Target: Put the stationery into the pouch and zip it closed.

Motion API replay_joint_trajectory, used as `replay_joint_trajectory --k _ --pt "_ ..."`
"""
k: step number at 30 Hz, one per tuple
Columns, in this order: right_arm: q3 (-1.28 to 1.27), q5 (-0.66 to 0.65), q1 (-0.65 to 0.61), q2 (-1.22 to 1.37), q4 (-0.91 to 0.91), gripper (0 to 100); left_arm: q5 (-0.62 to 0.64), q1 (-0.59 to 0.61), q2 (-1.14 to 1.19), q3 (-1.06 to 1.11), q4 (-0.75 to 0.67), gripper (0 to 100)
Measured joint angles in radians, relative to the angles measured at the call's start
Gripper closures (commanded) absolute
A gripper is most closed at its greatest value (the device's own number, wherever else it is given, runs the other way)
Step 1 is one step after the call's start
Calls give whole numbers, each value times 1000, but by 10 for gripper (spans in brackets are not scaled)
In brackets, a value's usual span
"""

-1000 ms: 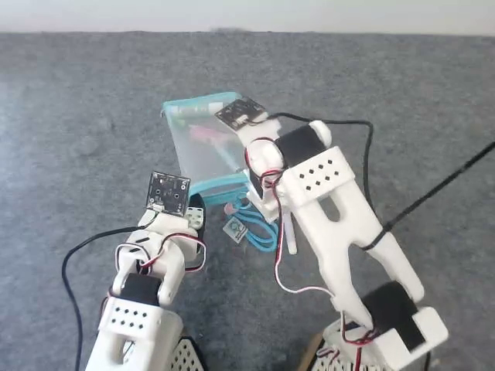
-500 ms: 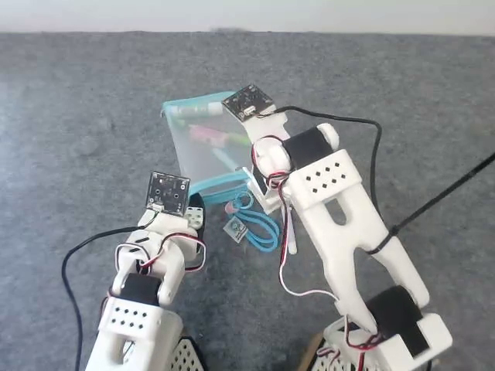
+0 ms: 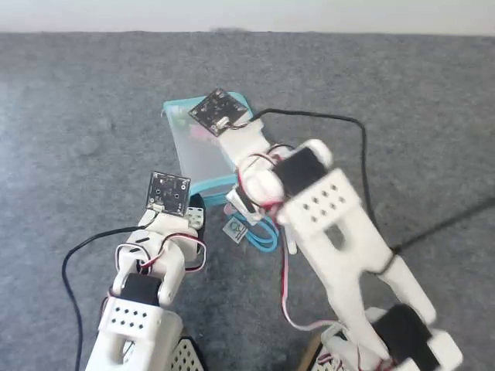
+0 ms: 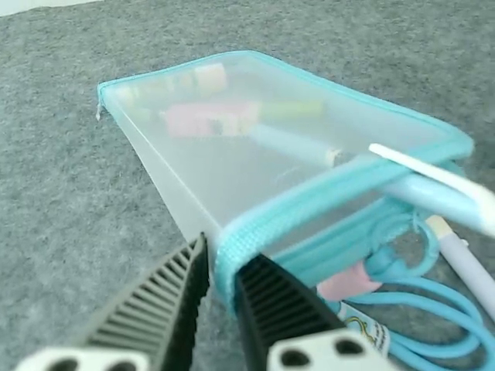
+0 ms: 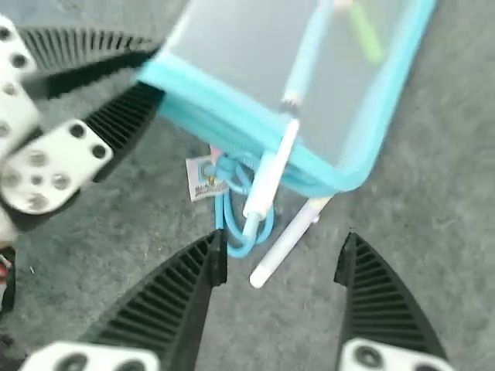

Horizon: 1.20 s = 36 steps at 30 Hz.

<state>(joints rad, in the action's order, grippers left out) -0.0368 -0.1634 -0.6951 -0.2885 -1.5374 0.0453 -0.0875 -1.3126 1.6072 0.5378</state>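
Pouch (image 4: pixel 232 162) corner is clamped between the fingers of the left gripper (image 4: pixel 220 267) on the grey mat (image 4: pixel 62 193). Fingers of the right gripper (image 5: pixel 282 251) are spread wide above a white pen (image 5: pixel 298 224), which seemingly lies outside the pouch.

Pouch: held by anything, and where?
Left gripper pinches the pouch at its teal zippered corner; right gripper is open, holding nothing.
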Motion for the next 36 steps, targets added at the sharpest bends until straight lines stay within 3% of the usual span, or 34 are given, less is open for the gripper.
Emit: replay_joint_trajectory --k 14,23,36 --pt "-18 20 2 287 127 773 0 0 0 0 0 989" --pt "-17 66 11 299 127 993 0 0 0 0 0 989" --pt "-17 69 41 284 -17 991 0 -6 0 0 0 989"
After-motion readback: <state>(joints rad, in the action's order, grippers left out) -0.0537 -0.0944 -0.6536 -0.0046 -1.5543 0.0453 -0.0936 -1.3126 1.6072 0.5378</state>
